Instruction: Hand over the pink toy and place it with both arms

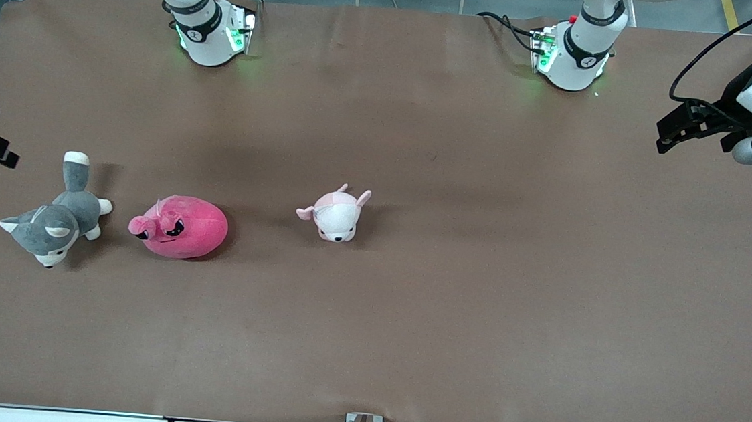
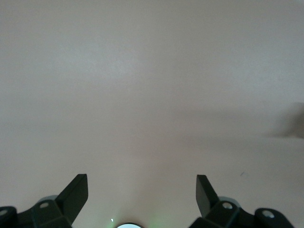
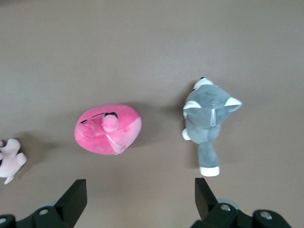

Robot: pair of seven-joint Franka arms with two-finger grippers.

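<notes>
Grey toy (image 1: pixel 57 216) lies nearest, at eight o'clock on the surface (image 1: pixel 478 279). Just beside it is the pink toy (image 1: pixel 180 227), apart from the pale toy (image 1: pixel 337 214) near centre. The right end effector (image 3: pixel 140 190) hangs spread over pink and grey. The left end effector (image 2: pixel 142 185), also spread, waits at two o'clock over bare surface. Pink could be awaiting pickup or already set down (either fits). Any grasp should bite deep across its plump body, clear of grey.
</notes>
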